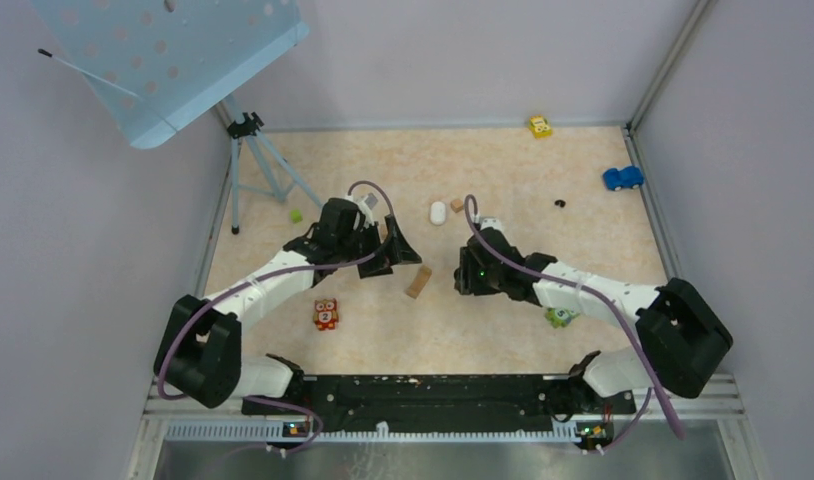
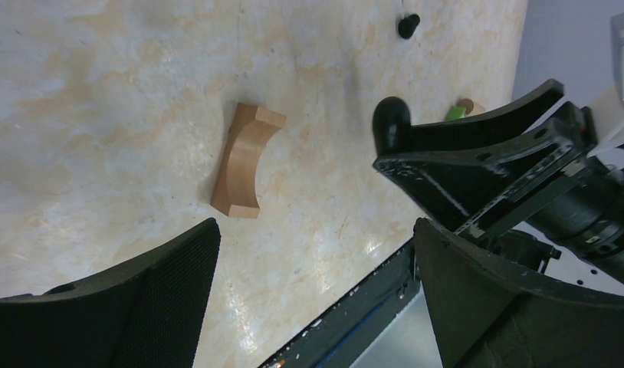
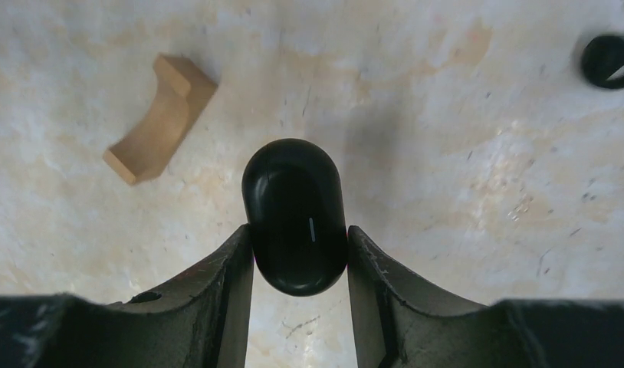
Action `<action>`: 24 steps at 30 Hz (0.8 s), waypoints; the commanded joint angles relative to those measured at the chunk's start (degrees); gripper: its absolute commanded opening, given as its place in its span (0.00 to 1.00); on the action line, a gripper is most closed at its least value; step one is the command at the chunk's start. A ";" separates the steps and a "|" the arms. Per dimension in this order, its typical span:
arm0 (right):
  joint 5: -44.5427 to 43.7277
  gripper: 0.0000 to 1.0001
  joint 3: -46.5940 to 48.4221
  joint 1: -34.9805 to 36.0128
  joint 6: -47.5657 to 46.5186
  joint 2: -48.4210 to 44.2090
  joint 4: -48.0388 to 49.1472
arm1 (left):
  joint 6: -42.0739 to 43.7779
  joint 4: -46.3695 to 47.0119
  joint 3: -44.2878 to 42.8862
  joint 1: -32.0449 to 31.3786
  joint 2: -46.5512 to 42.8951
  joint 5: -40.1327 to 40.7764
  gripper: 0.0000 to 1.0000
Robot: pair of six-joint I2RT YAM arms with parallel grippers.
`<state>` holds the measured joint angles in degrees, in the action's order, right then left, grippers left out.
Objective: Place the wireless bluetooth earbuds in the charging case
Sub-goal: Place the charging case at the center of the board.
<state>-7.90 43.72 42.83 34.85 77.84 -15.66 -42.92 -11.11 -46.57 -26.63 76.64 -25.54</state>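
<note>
My right gripper [image 3: 299, 231] is shut on a black oval charging case [image 3: 295, 215], closed, with a thin light slit on its face, held a little above the table. It also shows in the left wrist view [image 2: 391, 126]. A tiny black earbud [image 1: 559, 203] lies alone on the table at the far right; it shows in the right wrist view [image 3: 609, 61] and the left wrist view [image 2: 408, 24]. My left gripper [image 1: 408, 255] is open and empty, its jaws wide apart [image 2: 316, 230], just left of the right gripper [image 1: 465, 274].
A curved tan wooden block [image 1: 418, 281] lies between the grippers. A white oval object [image 1: 438, 212] and a small tan block [image 1: 456, 204] lie behind them. An owl number block [image 1: 325, 314], yellow car [image 1: 540, 126], blue car [image 1: 623, 178] and tripod [image 1: 255, 150] stand around.
</note>
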 commanded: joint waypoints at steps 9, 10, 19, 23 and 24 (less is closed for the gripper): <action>-3.19 0.59 -0.16 5.50 4.68 5.90 0.29 | -0.42 3.16 1.35 -0.10 0.87 -5.67 0.99; -3.43 0.61 0.06 5.59 4.40 5.98 -0.08 | -0.61 3.30 1.52 -0.14 1.00 -5.71 0.99; 0.03 0.62 -2.25 5.62 0.80 1.50 2.20 | 0.25 4.52 1.30 -0.14 1.79 -7.43 0.99; 9.65 0.65 -2.73 5.61 -8.36 0.95 4.20 | 0.19 5.09 1.58 -0.17 2.34 -8.16 0.99; 13.69 0.66 -2.58 5.64 -10.94 1.32 4.38 | 0.31 5.53 1.82 -0.20 2.61 -8.55 0.99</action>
<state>-5.91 41.58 47.86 34.15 80.82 -14.98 -43.38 -8.99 -44.99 -26.76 78.54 -32.27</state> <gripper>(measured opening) 0.641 0.987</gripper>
